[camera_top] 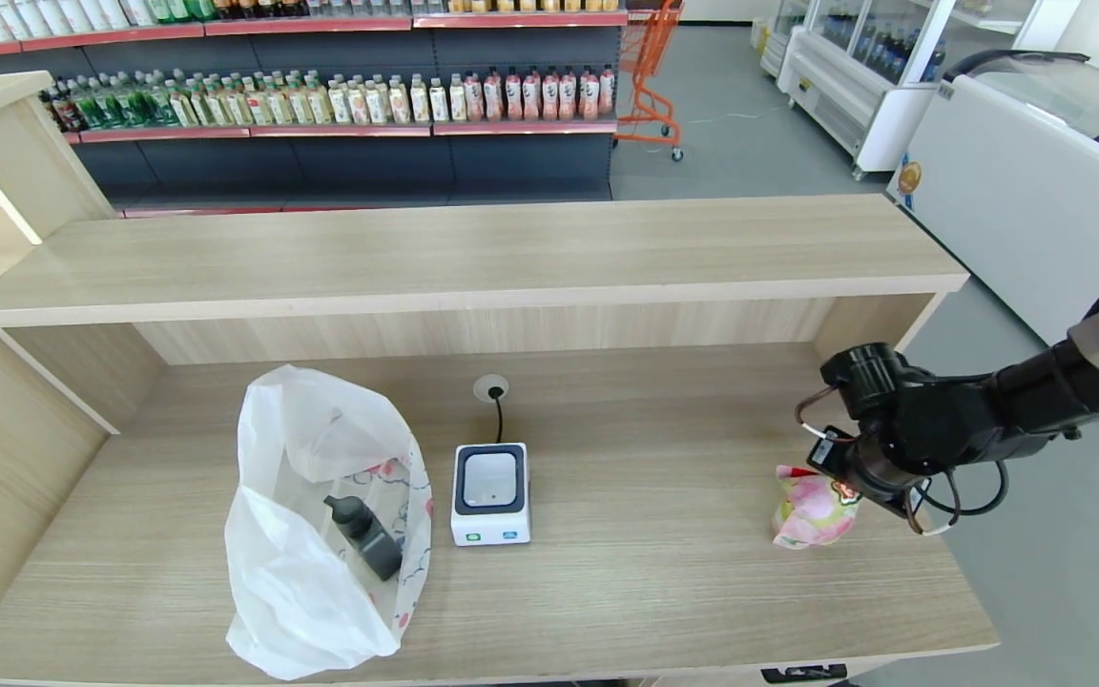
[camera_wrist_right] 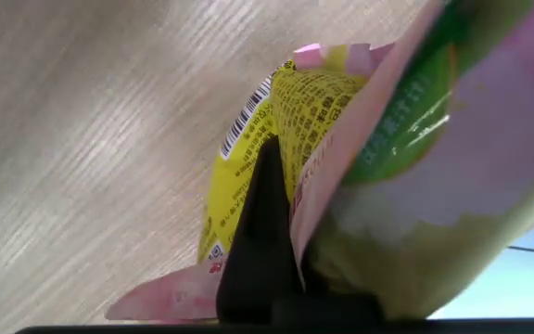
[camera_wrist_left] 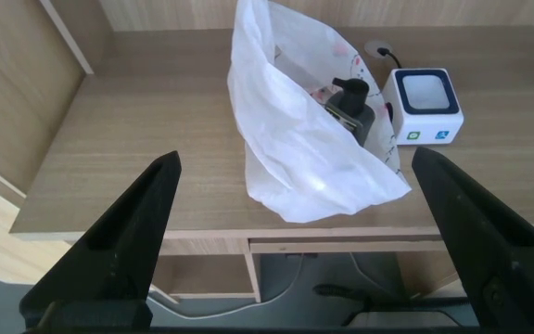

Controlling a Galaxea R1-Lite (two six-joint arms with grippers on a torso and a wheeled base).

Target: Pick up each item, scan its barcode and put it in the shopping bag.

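Step in hand: pick-up of the next item, judged from the grip.

- Snack packet (camera_top: pixel 812 513), pink and yellow, stands near the counter's (camera_top: pixel 664 592) right end, at roughly 3 o'clock from the scanner (camera_top: pixel 490 491) and well apart from it. Cannot tell whether its base touches the wood or is just off it.
- Right gripper (camera_top: pixel 847 489) is at the packet's upper edge. In the right wrist view one dark finger (camera_wrist_right: pixel 262 232) presses against the film, so the grip reads as closed on the packet.
- Barcode (camera_wrist_right: pixel 248 121) shows on the yellow back panel.
- Shopping bag (camera_top: pixel 306 572), white, lies open at 9 o'clock from the scanner, just beside it, with a dark bottle (camera_top: pixel 365 536) already inside.
- Left gripper (camera_wrist_left: pixel 297 162) hangs off the counter's near edge with fingers spread wide, holding nothing.

Next move, as I judge it: lift the packet, carry it toward 9 o'clock and turn the barcode panel down over the scanner window, then go on to the bag mouth. The thin crinkly film may slip or fold over the code.
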